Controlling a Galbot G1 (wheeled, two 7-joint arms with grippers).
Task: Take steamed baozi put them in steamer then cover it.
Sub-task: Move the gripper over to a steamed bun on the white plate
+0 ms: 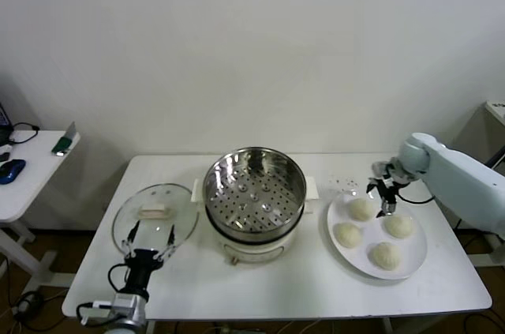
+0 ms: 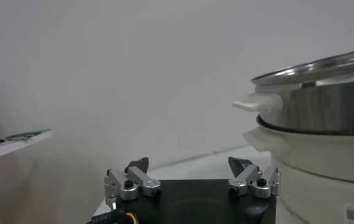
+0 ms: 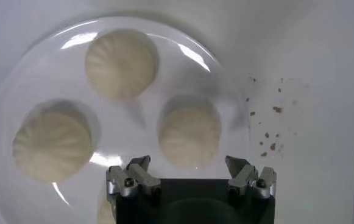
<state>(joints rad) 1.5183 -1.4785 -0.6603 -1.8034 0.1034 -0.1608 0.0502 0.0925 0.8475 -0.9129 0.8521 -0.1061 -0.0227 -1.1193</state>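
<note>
Several cream-white pleated baozi lie on a white plate [image 1: 374, 231] at the right of the table. My right gripper [image 1: 384, 196] hangs open just above the plate's back, over the rearmost baozi. In the right wrist view that baozi [image 3: 189, 135] lies just beyond the open right gripper [image 3: 189, 165], with two more [image 3: 120, 63] [image 3: 53, 146] farther off. The steel steamer [image 1: 255, 192] stands uncovered and empty at the table's middle. The glass cover [image 1: 155, 214] lies flat to its left. My left gripper [image 1: 150, 238] is open at the cover's near edge, holding nothing; its wrist view shows the steamer [image 2: 329, 109] from the side.
Dark crumbs [image 3: 268, 128] speckle the white table [image 1: 316, 287] behind the plate. A small side table [image 1: 24, 184] with a few items stands off to the left. A wall rises close behind the table.
</note>
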